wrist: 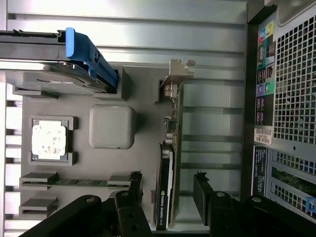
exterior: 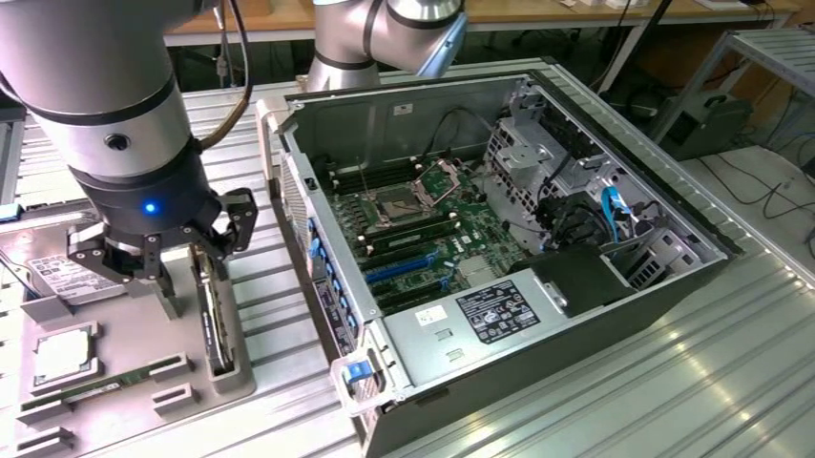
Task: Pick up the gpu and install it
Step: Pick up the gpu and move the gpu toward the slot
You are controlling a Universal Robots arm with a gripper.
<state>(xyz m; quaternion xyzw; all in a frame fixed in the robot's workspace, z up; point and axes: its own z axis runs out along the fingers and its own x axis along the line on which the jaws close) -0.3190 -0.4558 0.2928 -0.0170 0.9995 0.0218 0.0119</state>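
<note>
Ribbed metal table (exterior: 713, 382) carries an open PC case (exterior: 612, 329) and, at the exterior view's left, a gray parts tray (exterior: 140, 329). On the tray's right edge, next to the case, the gpu (exterior: 219, 329) (wrist: 168, 163) stands on its thin edge in a slot, w/ its long axis running near to far. Tool (exterior: 189, 286) (wrist: 168, 195) hangs directly above it, jaws spread wide, nothing held. In the wrist view the card's upper edge passes btw. the two fingers (wrist: 201, 195), one on each side of the black cooler; I see no contact. Silver bracket (wrist: 180, 71) end lies further along the card, away from the fingers. So the tool's gap is across the card's thickness and the card is straight below; I judge the alignment good.
</note>
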